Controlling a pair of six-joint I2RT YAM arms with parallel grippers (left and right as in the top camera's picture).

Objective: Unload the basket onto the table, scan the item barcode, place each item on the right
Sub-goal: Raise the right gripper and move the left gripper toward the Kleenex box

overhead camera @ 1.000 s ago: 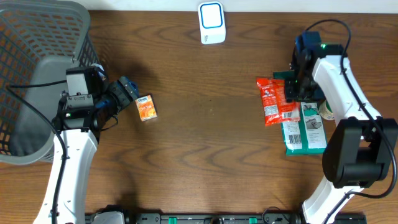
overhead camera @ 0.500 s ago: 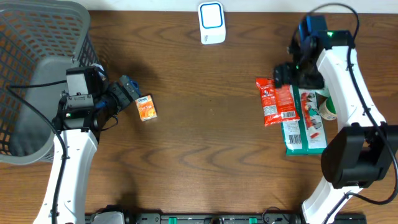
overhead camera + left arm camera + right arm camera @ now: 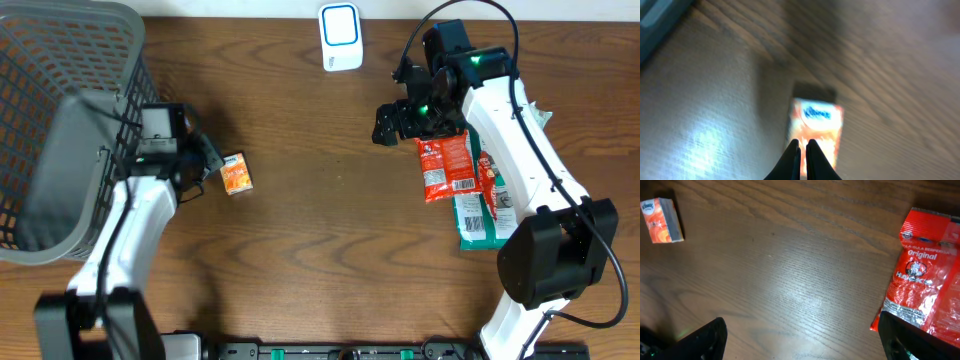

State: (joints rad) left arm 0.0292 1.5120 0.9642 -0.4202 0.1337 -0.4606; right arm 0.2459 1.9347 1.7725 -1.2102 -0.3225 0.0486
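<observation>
Orange and white, the small tissue pack (image 3: 236, 173) lies flat on the brown wooden table (image 3: 320, 250), left of centre and just beside the tip of the left gripper (image 3: 212, 160). In the left wrist view, which is blurred, that gripper (image 3: 802, 150) has its two dark fingers pressed together with nothing between them, their tips over the near edge of the pack (image 3: 816, 125); I cannot tell whether they touch it. The white scanner (image 3: 340, 37) with its blue face stands at the far edge of the table, well apart from the pack. The right gripper (image 3: 395, 120) hovers over bare wood below and to the right of the scanner, its fingers spread wide and holding nothing; its wrist camera shows the pack (image 3: 662, 213) far off at the upper left and a red snack packet (image 3: 922, 295) close at the right. That red packet (image 3: 445, 168) lies on the right side of the table, partly over a green package (image 3: 480, 222). A grey mesh basket (image 3: 60, 60) fills the left corner behind the left arm.
</observation>
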